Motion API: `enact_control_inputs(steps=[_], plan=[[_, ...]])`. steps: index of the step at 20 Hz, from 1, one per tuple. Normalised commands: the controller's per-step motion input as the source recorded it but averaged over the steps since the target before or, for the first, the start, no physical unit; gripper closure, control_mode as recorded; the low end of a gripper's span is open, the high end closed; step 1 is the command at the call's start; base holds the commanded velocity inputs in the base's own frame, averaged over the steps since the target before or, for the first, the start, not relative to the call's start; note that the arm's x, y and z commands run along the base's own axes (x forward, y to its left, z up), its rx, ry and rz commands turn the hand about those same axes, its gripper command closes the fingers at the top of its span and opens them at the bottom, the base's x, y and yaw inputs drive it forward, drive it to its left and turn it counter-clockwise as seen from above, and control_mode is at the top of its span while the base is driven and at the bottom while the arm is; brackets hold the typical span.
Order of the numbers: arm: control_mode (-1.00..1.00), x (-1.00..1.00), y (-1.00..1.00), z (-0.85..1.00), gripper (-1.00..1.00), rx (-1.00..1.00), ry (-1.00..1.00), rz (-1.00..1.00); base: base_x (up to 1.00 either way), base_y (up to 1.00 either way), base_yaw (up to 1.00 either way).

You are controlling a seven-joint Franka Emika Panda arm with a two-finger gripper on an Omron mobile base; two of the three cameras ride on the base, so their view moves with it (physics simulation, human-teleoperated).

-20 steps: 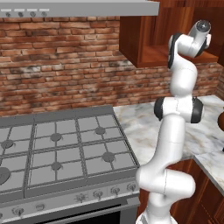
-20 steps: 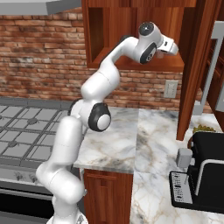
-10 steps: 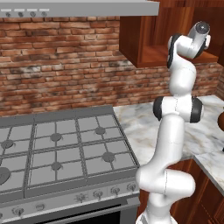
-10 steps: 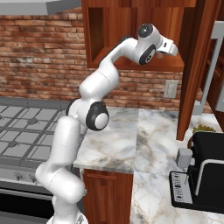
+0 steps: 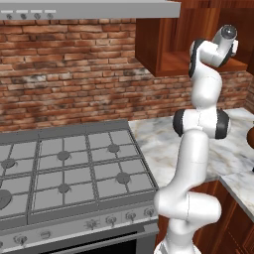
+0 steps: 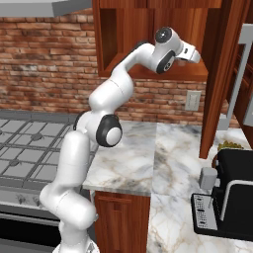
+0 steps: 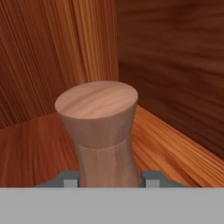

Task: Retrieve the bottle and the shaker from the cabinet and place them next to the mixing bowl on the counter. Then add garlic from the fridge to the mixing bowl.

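Gripper grasps the shaker, one finger against each side, on the cabinet shelf.

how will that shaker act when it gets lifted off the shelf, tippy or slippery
The shaker looks like rigid wood, so it probably won't flex. Its top flares wider than its narrow waist, so it may tip if nudged high. The fingertips sit low on either side of its body; the smooth finish could slip somewhat.

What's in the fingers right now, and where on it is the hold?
The shaker, standing upright on the cabinet shelf. The fingers flank its lower body, one on each side, well below the paler top. Firm contact can't be confirmed.
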Motion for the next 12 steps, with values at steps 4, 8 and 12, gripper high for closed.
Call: enact_control_inputs(steps=[4, 8, 12], plan=[[-1.00, 0.00, 0.00, 0.00, 1.00, 0.00, 0.00, 0.00, 0.00, 0.00, 0.00], [-1.00, 0.00, 0.00, 0.00, 1.00, 0.00, 0.00, 0.00, 0.00, 0.00, 0.00], [-1.00, -0.03, 0.00, 0.00, 1.00, 0.00, 0.00, 0.00, 0.00, 0.00, 0.00]])
